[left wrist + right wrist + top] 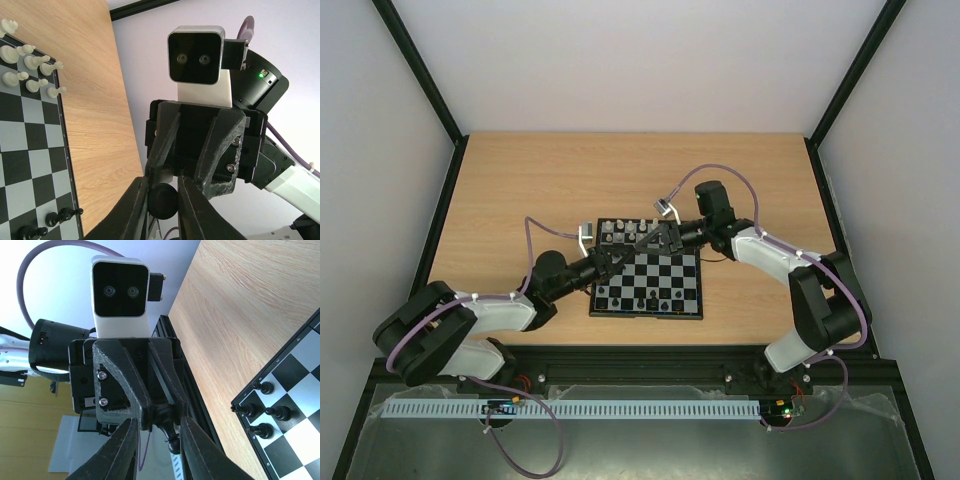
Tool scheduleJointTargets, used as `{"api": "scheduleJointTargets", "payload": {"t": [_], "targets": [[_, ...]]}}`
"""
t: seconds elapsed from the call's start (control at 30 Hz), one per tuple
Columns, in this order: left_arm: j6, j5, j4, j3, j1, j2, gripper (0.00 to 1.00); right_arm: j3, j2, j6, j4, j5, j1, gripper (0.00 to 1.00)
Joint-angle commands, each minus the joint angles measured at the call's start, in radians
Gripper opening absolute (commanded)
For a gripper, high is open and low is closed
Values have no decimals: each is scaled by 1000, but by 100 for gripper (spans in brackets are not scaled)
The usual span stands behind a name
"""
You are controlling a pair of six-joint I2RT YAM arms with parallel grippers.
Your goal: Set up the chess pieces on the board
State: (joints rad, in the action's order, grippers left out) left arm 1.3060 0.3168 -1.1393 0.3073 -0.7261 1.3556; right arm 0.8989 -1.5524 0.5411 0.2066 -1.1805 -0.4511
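**Black piece pinched between two pincers**

The left pincer is clenched on a small black plastic chess piece. The right pincer faces it, jaws apart either side. Likely light, rigid, slick: take the narrow stem. Below lies the black-and-grey checkered board, on a pale wooden tabletop, white walls beyond.

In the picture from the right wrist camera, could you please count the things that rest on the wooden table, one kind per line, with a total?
Board: 1
Black pieces standing on it: 4
Total: 5
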Motion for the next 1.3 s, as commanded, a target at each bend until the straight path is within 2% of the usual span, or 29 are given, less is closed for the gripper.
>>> {"api": "scheduleJointTargets", "payload": {"t": [0.0, 0.27, 0.7, 0.77, 0.83, 0.9, 0.93, 0.97, 1.1, 1.2, 1.27], "targets": [[11, -8, -161, 17, -6, 0, 15, -14, -14, -44, -59, 8, -6, 26], [8, -16, -155, 23, -9, 7, 15, -14, -22, -44, -62, -16, -6, 23], [13, -20, -183, 38, -16, 50, 15, -31, -21, 2, 2, -59, -17, 10], [11, -21, -181, 38, -16, 55, 17, -31, -16, -6, 3, -52, -17, 6], [4, -23, -153, 42, -16, 54, 30, -28, -4, -36, -29, -24, -16, 2], [-12, -27, -64, 52, -15, 29, 53, -6, 6, -125, -125, 33, -14, 1], [-30, -32, -4, 62, -15, 4, 83, 14, 8, -179, -195, 60, -14, 2], [-52, -39, 73, 72, -15, -25, 97, 35, 12, -247, -268, 93, -14, 2], [-235, -129, 503, 167, -10, -195, 99, 109, 44, -446, -458, 233, -12, 1], [-397, -304, 908, 291, -10, -307, 99, 166, 59, -555, -576, 342, -13, 1], [-483, -411, 1102, 367, -6, -363, 99, 211, 59, -627, -658, 424, -16, 1]]}}
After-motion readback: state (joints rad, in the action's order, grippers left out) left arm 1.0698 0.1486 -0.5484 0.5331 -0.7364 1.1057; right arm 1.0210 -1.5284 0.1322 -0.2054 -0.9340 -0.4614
